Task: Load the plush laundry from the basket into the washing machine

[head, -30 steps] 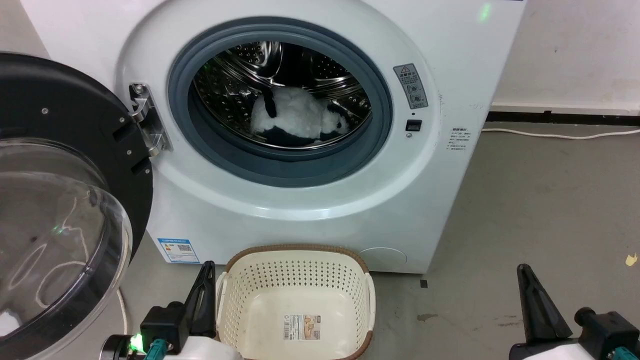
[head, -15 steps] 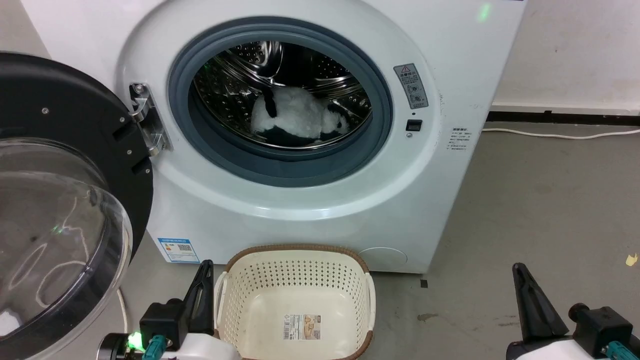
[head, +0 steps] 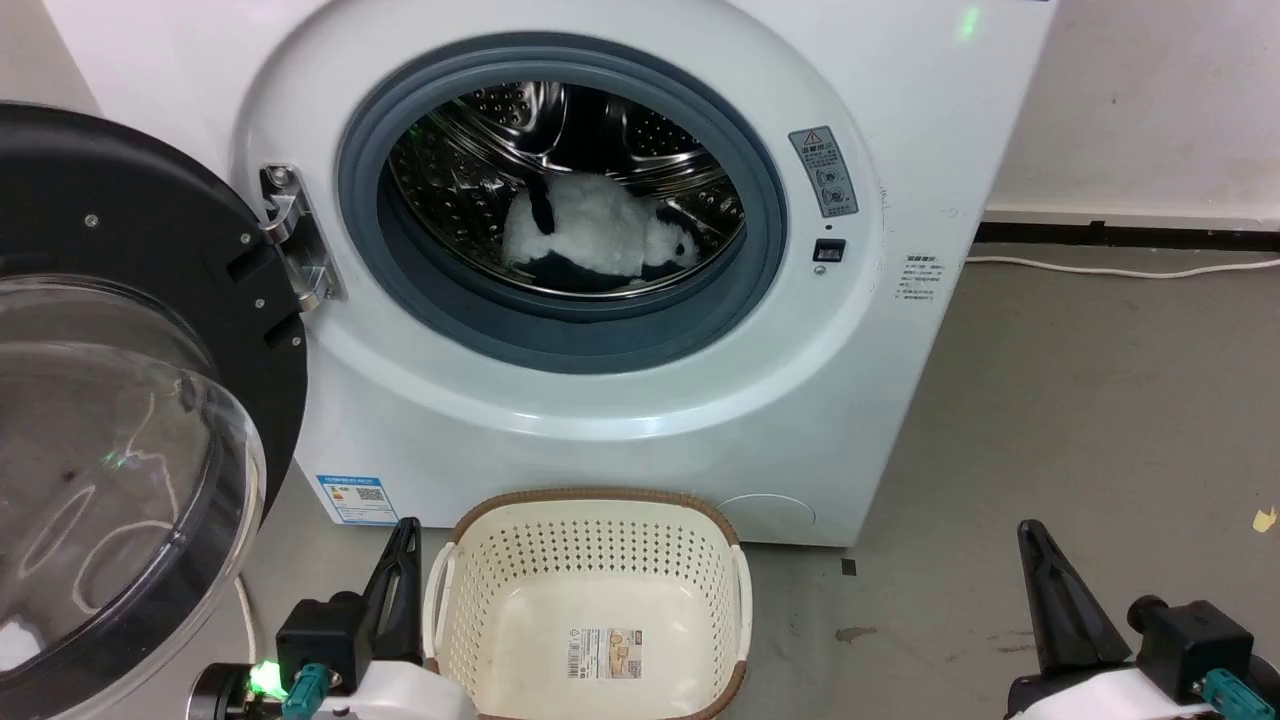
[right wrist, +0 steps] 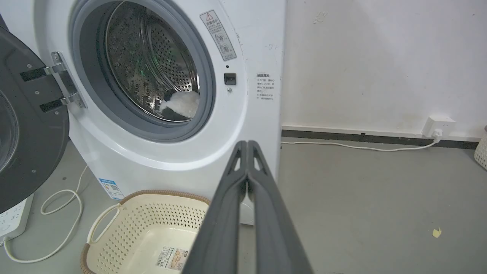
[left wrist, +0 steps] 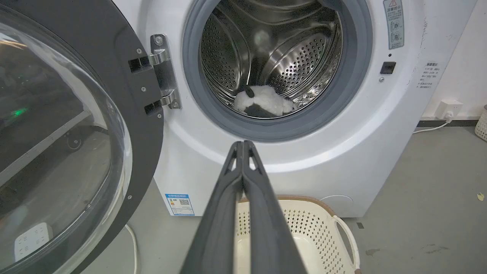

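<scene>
The washing machine [head: 620,420] takes up the head view from 9 round to 1 o'clock. Its black-framed dome door [head: 130,450] is swung wide open at 9 o'clock. On the grey floor [head: 1080,420] at 6 o'clock, just in front of the washer's foot, stands the basket [head: 590,503], its cream bottom in plain sight. The plush laundry [head: 590,235] lies inside the steel drum [head: 460,170], at 6 o'clock of the drum's mouth, with white fur uppermost and black patches at its edges.

The left gripper [head: 407,527] sits at 7 o'clock, just beside the basket's left handle. The right gripper [head: 1030,530] is at 5 o'clock over the floor, well apart from the basket. In each wrist view the two dark fingers are pressed together along their length, gripping nothing.

- A grey warning sticker [head: 826,172] with a red triangle sits at 2 o'clock of the door ring [head: 770,250].
- A block of small print [head: 922,277] sits at 3 o'clock.
- A blue-edged QR-code sticker [head: 356,497] is at the washer's 7 o'clock.
- A paper label [head: 605,653] with a barcode lies on the basket's bottom.

None of this lettering is large enough to read.
</scene>
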Controlling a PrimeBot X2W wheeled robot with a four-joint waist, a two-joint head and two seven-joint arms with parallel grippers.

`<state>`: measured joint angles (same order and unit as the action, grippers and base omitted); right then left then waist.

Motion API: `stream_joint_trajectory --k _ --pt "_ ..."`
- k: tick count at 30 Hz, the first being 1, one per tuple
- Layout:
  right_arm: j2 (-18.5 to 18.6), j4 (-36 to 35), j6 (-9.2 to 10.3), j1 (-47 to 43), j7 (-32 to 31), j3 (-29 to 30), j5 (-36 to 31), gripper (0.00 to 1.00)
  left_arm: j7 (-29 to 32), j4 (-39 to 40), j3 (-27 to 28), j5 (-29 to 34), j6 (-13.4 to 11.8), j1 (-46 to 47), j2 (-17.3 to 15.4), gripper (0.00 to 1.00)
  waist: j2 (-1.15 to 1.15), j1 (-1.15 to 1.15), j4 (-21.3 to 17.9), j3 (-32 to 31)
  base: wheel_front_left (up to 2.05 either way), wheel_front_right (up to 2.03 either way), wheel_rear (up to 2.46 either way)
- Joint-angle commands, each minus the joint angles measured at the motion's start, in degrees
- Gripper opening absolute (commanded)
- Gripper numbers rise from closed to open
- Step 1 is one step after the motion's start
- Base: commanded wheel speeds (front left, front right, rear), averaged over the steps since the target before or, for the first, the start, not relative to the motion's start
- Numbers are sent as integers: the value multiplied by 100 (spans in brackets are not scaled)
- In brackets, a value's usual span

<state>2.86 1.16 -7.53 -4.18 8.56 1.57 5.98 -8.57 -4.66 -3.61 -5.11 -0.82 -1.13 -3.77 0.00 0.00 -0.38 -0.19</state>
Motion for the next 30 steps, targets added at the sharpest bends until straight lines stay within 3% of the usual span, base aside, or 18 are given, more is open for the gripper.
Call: stream_joint_trajectory --k 1,30 --pt "1 -36 2 92 -34 -10 -53 0 40 48 26 51 36 47 24 0 0 0 1 0 0 0 0" --pt "1 -69 3 228 -375 -71 -279 0 379 222 165 242 55 75 51 0 0 0 16 8 0 0 0"
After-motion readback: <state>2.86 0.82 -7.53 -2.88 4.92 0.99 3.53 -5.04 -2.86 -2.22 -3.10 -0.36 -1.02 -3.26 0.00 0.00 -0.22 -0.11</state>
